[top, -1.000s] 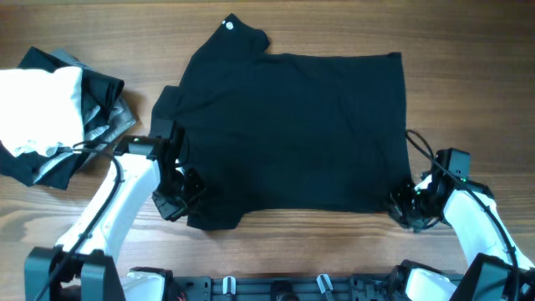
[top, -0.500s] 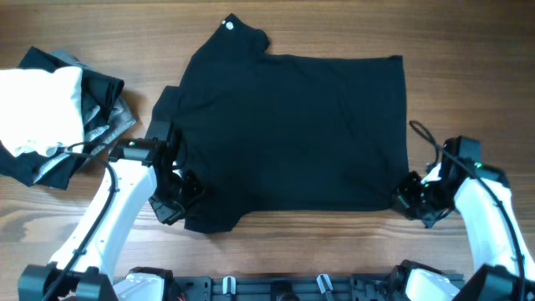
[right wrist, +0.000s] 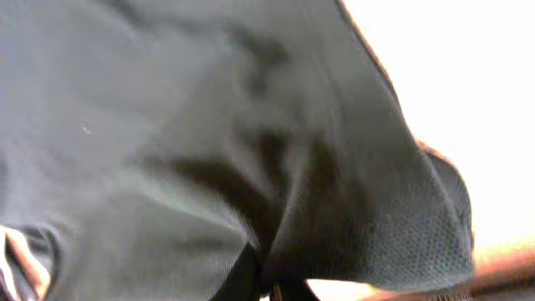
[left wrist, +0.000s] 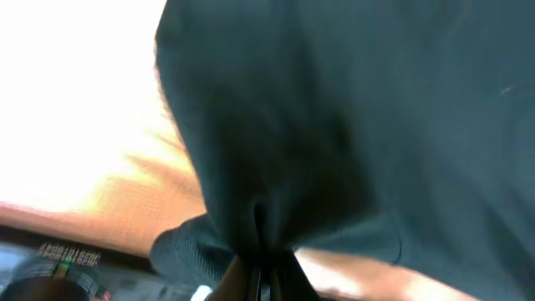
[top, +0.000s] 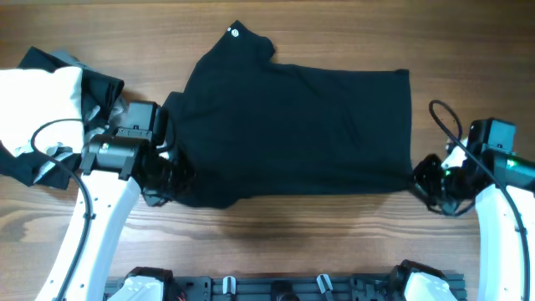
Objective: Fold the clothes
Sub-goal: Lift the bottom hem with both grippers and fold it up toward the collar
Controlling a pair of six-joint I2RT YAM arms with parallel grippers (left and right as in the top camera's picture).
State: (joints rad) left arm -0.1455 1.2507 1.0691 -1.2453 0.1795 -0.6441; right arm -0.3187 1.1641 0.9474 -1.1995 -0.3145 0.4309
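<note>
A large black garment (top: pixel 292 117) of the clothes lies spread across the middle of the wooden table, with a small round white mark (top: pixel 234 33) at its far end. My left gripper (top: pixel 171 178) is shut on its near-left corner. My right gripper (top: pixel 424 178) is shut on its near-right corner. The near hem hangs between them, raised off the wood with a shadow under it. In the left wrist view black cloth (left wrist: pixel 334 109) bunches into the shut left gripper (left wrist: pixel 261 274). In the right wrist view dark cloth (right wrist: pixel 209 125) gathers into the shut right gripper (right wrist: pixel 269 284).
A heap of other clothes sits at the left edge: a white piece (top: pixel 38 104) on top of black and grey ones (top: pixel 107 113), close behind my left arm. A black rail (top: pixel 284 286) runs along the near table edge. Bare wood shows beyond and in front of the garment.
Both grippers have risen and moved away from the near edge, carrying the garment's near corners. The near hem has lifted off the table. The arms have spread slightly outward.
</note>
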